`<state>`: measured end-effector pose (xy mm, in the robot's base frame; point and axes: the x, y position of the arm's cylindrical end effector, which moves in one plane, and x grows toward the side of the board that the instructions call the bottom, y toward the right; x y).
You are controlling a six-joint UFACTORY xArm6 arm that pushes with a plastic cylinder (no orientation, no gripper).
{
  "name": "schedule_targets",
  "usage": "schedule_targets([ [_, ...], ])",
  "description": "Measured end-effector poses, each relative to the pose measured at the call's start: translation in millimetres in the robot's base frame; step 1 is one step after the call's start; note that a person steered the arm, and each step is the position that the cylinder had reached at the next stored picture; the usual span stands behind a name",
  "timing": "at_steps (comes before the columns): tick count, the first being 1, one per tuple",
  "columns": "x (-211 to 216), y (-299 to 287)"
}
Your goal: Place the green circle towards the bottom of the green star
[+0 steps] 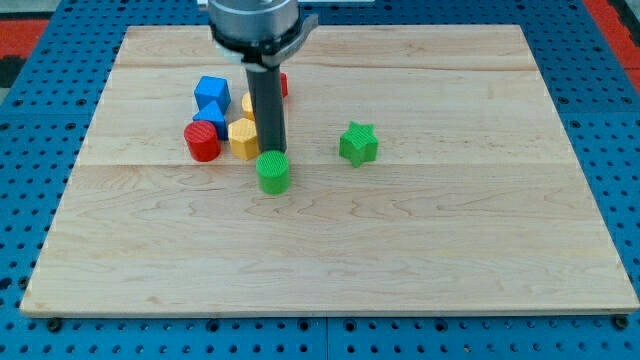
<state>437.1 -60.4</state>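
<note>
The green circle (273, 171) lies on the wooden board, a little left of centre. The green star (358, 143) sits to its right and slightly higher in the view, about a block's width of bare wood between them. My tip (272, 151) is at the end of the dark rod and touches the top edge of the green circle, just above it in the view. The rod hides part of the blocks behind it.
A cluster lies left of the rod: a red cylinder (202, 141), a blue cube (212, 92), another blue block (212, 115), a yellow block (243, 139), a second yellow block (248, 103) and a red block (283, 85) partly hidden. The wooden board (450, 250) rests on a blue surface.
</note>
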Motion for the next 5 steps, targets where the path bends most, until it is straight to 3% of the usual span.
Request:
schedule_targets([
  [2, 14, -23],
  [3, 30, -70],
  [4, 83, -88],
  [5, 90, -74],
])
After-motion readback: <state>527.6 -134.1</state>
